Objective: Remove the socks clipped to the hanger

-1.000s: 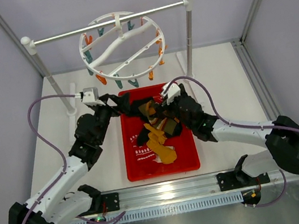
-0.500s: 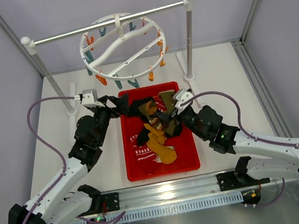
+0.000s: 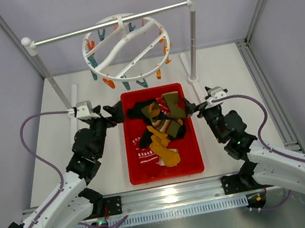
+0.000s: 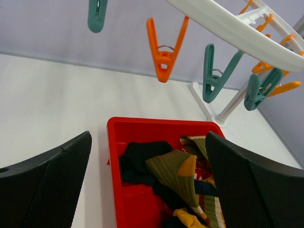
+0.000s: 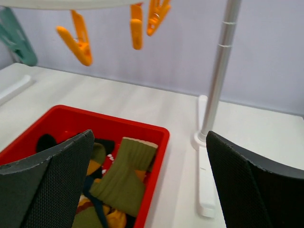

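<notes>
Both grippers stand open and empty. The left gripper (image 3: 115, 112) is just off the far-left corner of the red tray (image 3: 166, 175), and the right gripper (image 3: 194, 107) is just off its far-right edge. Between them the socks (image 3: 163, 127) lie heaped in the tray, below the hanger (image 3: 125, 49), whose orange and teal clips (image 4: 163, 49) all hang bare. With no sock seen above the fingers, I judge the whole pile remains to pull, and neither arm is nearer. Half a second back the right gripper reached over the pile and the left was at its edge; both have since drawn outward.
</notes>
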